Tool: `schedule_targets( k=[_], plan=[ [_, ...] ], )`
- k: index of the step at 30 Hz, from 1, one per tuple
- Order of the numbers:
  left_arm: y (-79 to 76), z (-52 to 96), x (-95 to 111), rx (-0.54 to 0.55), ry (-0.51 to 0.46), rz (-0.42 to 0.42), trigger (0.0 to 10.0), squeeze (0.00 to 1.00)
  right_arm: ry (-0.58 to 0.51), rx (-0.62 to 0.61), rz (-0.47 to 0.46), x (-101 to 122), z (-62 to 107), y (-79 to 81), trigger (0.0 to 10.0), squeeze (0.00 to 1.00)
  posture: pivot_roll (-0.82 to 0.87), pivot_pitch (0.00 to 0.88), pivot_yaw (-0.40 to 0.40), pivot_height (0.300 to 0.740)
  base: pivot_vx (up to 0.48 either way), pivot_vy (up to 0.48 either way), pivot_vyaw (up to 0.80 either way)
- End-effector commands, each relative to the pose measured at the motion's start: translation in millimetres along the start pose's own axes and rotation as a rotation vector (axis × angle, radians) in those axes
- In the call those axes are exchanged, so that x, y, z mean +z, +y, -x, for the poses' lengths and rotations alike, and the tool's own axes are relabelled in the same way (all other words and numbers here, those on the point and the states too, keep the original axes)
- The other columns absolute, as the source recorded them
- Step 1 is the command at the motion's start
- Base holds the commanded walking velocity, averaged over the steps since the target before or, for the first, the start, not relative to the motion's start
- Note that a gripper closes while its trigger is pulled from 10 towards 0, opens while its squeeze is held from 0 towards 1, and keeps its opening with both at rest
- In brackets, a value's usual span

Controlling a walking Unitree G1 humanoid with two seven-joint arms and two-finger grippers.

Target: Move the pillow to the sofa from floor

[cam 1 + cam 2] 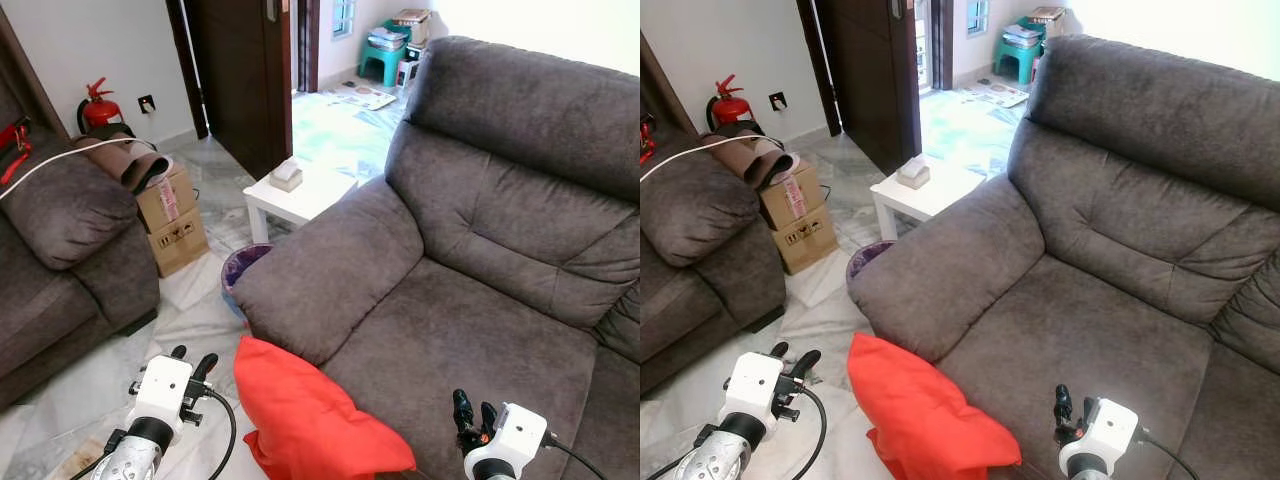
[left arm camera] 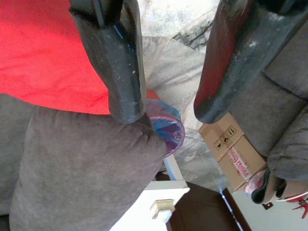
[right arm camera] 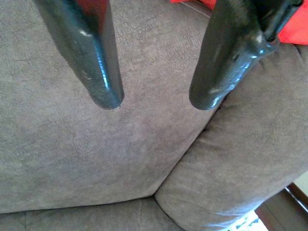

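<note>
The red pillow (image 1: 310, 415) leans against the front of the sofa (image 1: 480, 250), its lower end down by the floor (image 1: 200, 300). My left fingers (image 1: 193, 363) and right fingers (image 1: 471, 410) are apart, holding nothing. If I pinch only loose cover, I reckon it slides off the seat edge

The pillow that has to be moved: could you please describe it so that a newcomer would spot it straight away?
Start at the big grey sofa and follow its rounded armrest down to the front corner. There the pillow leans against the sofa's front edge, between the left gripper and the right gripper. It is bright red, the one vivid soft thing among grey cushions.
</note>
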State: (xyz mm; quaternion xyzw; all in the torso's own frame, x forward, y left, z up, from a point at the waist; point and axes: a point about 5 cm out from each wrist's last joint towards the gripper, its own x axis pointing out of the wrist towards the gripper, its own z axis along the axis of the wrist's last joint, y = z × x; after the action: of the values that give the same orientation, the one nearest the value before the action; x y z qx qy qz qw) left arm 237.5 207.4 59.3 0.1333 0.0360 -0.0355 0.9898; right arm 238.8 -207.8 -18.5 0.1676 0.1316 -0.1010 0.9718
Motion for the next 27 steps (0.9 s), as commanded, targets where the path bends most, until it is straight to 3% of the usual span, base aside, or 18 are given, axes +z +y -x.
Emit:
schedule_targets(
  k=[1, 9, 10, 11, 17, 18, 19, 20, 21, 22, 23, 27],
  plan=[
    [1.2, 2.9, -1.7, 0.002, 0.011, -0.011, 10.0, 0.0, -0.016, 0.004, -0.009, 2.0, -0.4, 1.2, 10.0, 1.0, 0.14, 0.108, -0.004, 0.687, 0.0, 0.0, 0.0],
    [1.0, 4.1, -2.6, 0.003, 0.014, -0.016, 10.0, 0.0, -0.015, 0.004, -0.003, 1.7, -0.4, 1.3, 10.0, 1.0, 0.14, 0.106, -0.005, 0.687, 0.0, 0.0, 0.0],
    [0.8, 4.1, -2.5, 0.003, 0.013, -0.016, 10.0, 0.0, -0.012, 0.002, 0.002, 1.4, -0.4, 1.2, 10.0, 0.87, 0.14, 0.105, -0.006, 0.687, 0.0, 0.0, 0.0],
    [0.6, 4.1, -2.4, 0.002, 0.012, -0.015, 10.0, 0.0, -0.009, 0.0, 0.006, 1.1, -0.4, 1.0, 10.0, 0.0, 0.14, 0.106, -0.005, 0.687, 0.0, 0.0, 0.0],
    [0.2, 4.5, -3.0, 0.002, 0.014, -0.015, 10.0, 0.0, 0.001, 0.003, 0.01, -0.4, -0.2, 1.3, 10.0, 0.0, 0.14, 0.104, -0.007, 0.687, 0.0, 0.0, 0.0],
    [0.1, 4.6, -3.0, 0.003, 0.014, -0.015, 10.0, 0.0, 0.001, 0.004, 0.006, -0.4, -0.2, 1.4, 10.0, 0.04, 0.14, 0.104, -0.008, 0.687, 0.0, 0.0, 0.0],
    [0.0, 4.6, -3.0, 0.005, 0.015, -0.013, 10.0, 0.0, 0.0, 0.002, 0.006, -0.3, -0.2, 1.2, 10.0, 0.77, 0.14, 0.104, -0.009, 0.687, 0.0, 0.0, 0.0],
    [-0.1, 4.6, -3.0, 0.006, 0.015, -0.012, 10.0, 0.0, -0.001, 0.0, 0.006, -0.3, -0.2, 1.1, 10.0, 0.77, 0.14, 0.104, -0.009, 0.687, 0.0, 0.0, 0.0],
    [-0.2, 4.8, -3.1, 0.007, 0.014, -0.011, 10.0, 0.0, 0.002, -0.003, 0.014, -0.4, -0.2, 1.0, 10.0, 0.96, 0.14, 0.104, -0.01, 0.687, 0.0, 0.0, 0.0],
    [-0.2, 4.8, -3.1, 0.007, 0.014, -0.011, 10.0, 0.0, 0.002, -0.003, 0.014, -0.4, -0.2, 1.0, 10.0, 0.96, 0.14, 0.104, -0.01, 0.687, 0.0, 0.0, 0.0],
    [-0.5, 4.9, -3.1, 0.006, 0.014, -0.011, 10.0, 0.0, 0.008, 0.002, 0.021, -0.6, -0.4, 1.3, 10.0, 0.0, 0.14, 0.105, -0.01, 0.687, 0.0, 0.0, 0.0],
    [-0.7, 4.9, -3.1, 0.005, 0.014, -0.009, 10.0, 0.0, 0.016, 0.001, 0.027, -1.0, -0.9, 1.2, 10.0, 0.0, 0.14, 0.103, -0.01, 0.687, 0.0, 0.0, 0.0]
  ],
)
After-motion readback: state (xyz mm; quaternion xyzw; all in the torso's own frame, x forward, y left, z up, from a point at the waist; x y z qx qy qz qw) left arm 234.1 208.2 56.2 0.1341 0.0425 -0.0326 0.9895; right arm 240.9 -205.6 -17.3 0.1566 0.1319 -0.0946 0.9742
